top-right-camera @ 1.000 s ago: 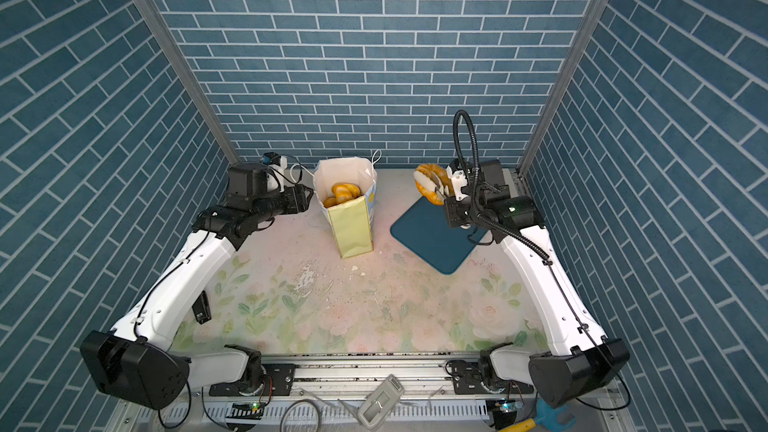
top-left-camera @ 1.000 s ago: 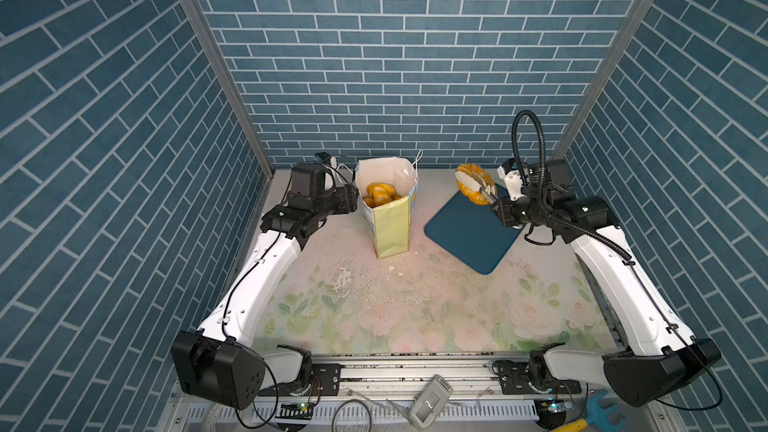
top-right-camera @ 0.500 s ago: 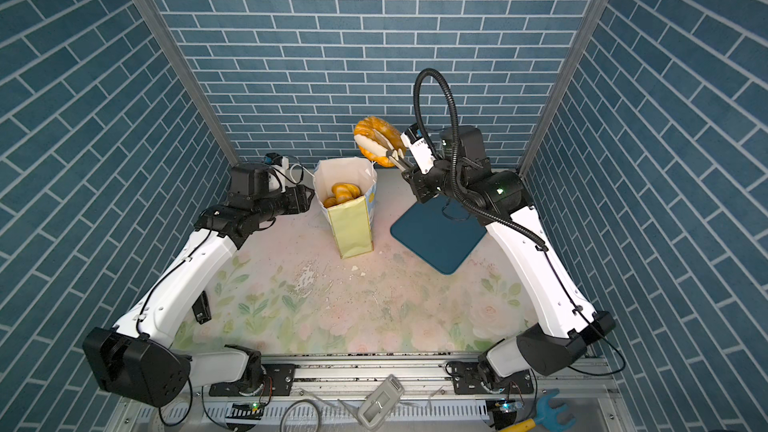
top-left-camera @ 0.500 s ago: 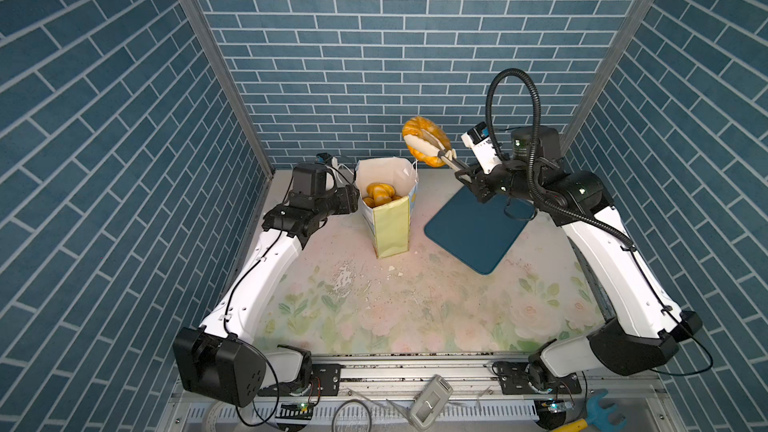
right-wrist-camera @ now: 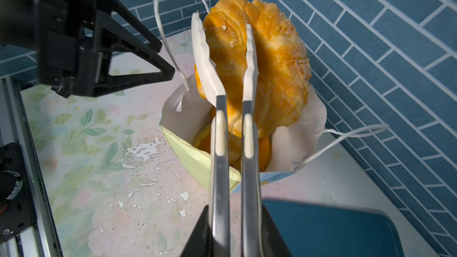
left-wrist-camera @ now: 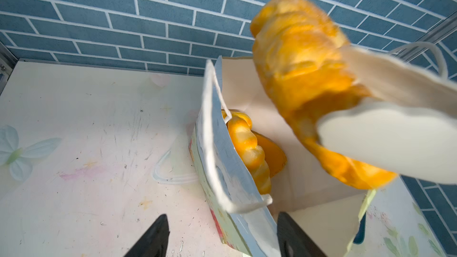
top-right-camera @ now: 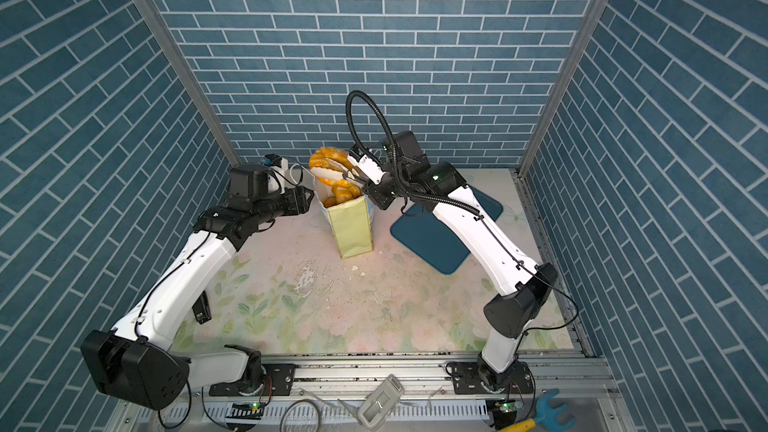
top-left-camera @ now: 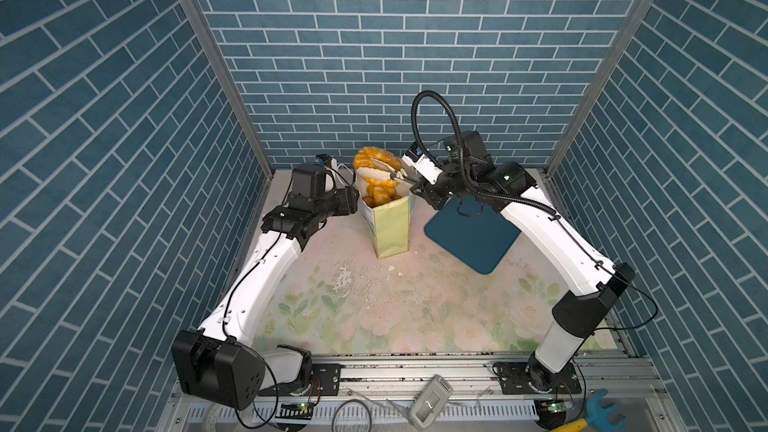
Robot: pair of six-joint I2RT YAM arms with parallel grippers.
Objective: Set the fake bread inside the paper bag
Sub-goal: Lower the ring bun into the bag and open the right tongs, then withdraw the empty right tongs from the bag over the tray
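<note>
The paper bag (top-left-camera: 390, 226) (top-right-camera: 351, 226) stands upright at the back middle, mouth open, with several pieces of fake bread (top-left-camera: 378, 195) (left-wrist-camera: 247, 144) inside. My right gripper (top-left-camera: 417, 185) (top-right-camera: 368, 188) (right-wrist-camera: 235, 212) is shut on metal tongs (right-wrist-camera: 220, 129) with white tips (left-wrist-camera: 383, 129). The tongs clamp a large golden speckled loaf (top-left-camera: 374, 160) (top-right-camera: 328, 157) (left-wrist-camera: 301, 70) (right-wrist-camera: 272, 65) right over the bag's mouth, its lower end inside the rim. My left gripper (top-left-camera: 353, 201) (top-right-camera: 309, 197) (left-wrist-camera: 222, 216) is open, its fingers just outside the bag's left wall (left-wrist-camera: 217, 149).
A dark blue tray (top-left-camera: 469, 238) (top-right-camera: 432, 238) (right-wrist-camera: 333, 228) lies bare on the floral mat right of the bag, under my right forearm. White flecks (top-left-camera: 345, 280) dot the mat in front. Brick-pattern walls close in on three sides.
My right arm lifted the loaf off the tray, swung it left and high, then lowered it onto the bag's mouth. The left arm has stayed put at the bag.
</note>
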